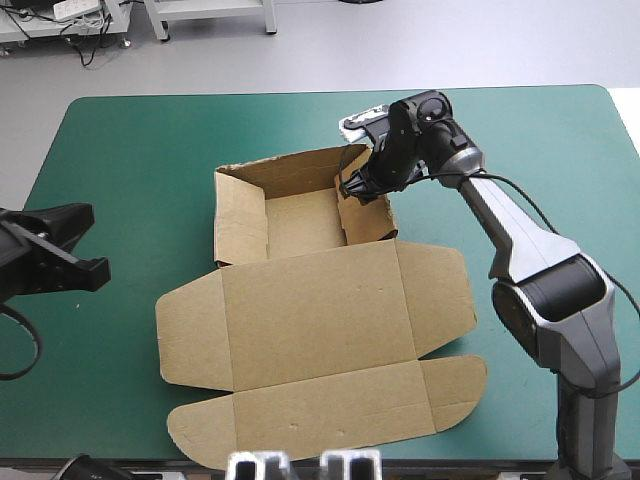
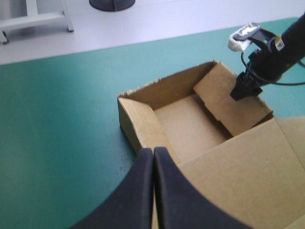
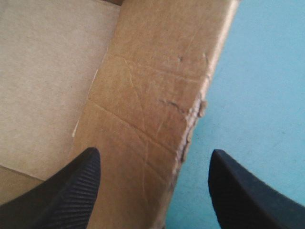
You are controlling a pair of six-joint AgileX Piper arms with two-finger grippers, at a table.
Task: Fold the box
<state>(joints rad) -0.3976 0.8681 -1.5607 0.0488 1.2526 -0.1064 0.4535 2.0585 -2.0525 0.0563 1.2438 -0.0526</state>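
Brown box [image 1: 318,318] set mid-way on the teal-green cover [image 1: 140,140], tray walls raised, lid flat.
The left gripper [image 1: 75,245] is seen closed and empty near the left edge; the tray's right wall is straddled by the right gripper [image 1: 358,190], fingers parted, nothing gripped.

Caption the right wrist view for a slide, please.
Open right gripper astride a raised wall of the box, teal-green cover alongside.
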